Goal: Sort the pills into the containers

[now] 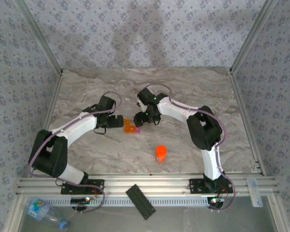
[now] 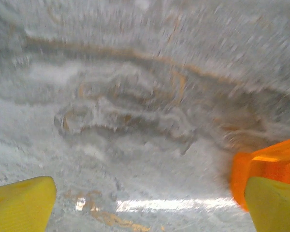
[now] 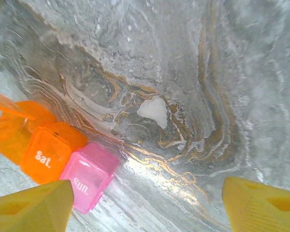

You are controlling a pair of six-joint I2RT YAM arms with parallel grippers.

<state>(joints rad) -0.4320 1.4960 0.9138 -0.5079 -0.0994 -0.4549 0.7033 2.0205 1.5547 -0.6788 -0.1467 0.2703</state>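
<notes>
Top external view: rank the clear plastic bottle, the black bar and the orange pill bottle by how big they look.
1. clear plastic bottle
2. black bar, not far behind
3. orange pill bottle
The first two lie nearer the camera, so true sizes stay unsure.

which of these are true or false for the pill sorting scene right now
1. The pink compartment reads "sun." True.
2. The orange pill bottle lies on its side. False: it stands upright.
3. The right end effector is shut on the bottle. False: it is open and empty.
4. The black bar sits apart from the bottle, at the near edge. True.
5. The left end effector is open. True.
</notes>
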